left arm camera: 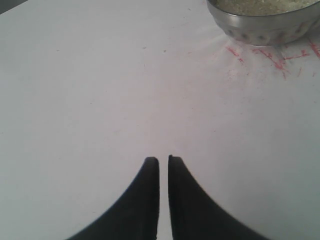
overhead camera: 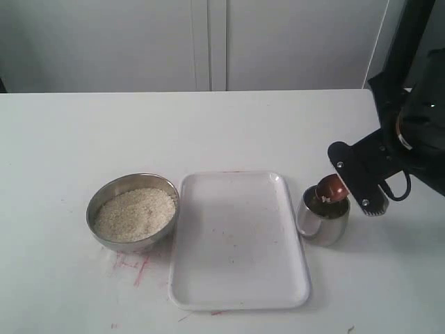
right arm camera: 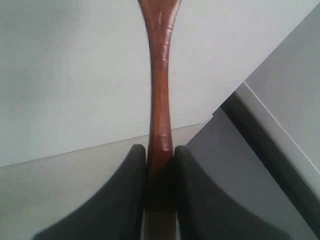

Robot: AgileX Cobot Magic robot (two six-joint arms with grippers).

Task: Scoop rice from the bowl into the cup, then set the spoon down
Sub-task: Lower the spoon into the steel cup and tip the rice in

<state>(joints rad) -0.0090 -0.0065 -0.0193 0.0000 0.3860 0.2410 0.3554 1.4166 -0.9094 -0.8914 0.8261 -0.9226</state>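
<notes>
Your right gripper (right arm camera: 160, 150) is clamped on the thin handle of the spoon (right arm camera: 161, 75), a light, stiff, glossy stick likely to swivel, so grip firmly near its end, its scoop tipped over the cup (overhead camera: 321, 233), just beside the raised rim of the tray (overhead camera: 299, 250), with the bowl (overhead camera: 139, 177) well apart.

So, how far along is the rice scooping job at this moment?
Done: the right gripper has the spoon clamped by its handle. In hand: the spoon's scoop is at the mouth of the cup, apparently tipping grains in. Left: setting the spoon down. The bowl holds plenty of rice.
</notes>
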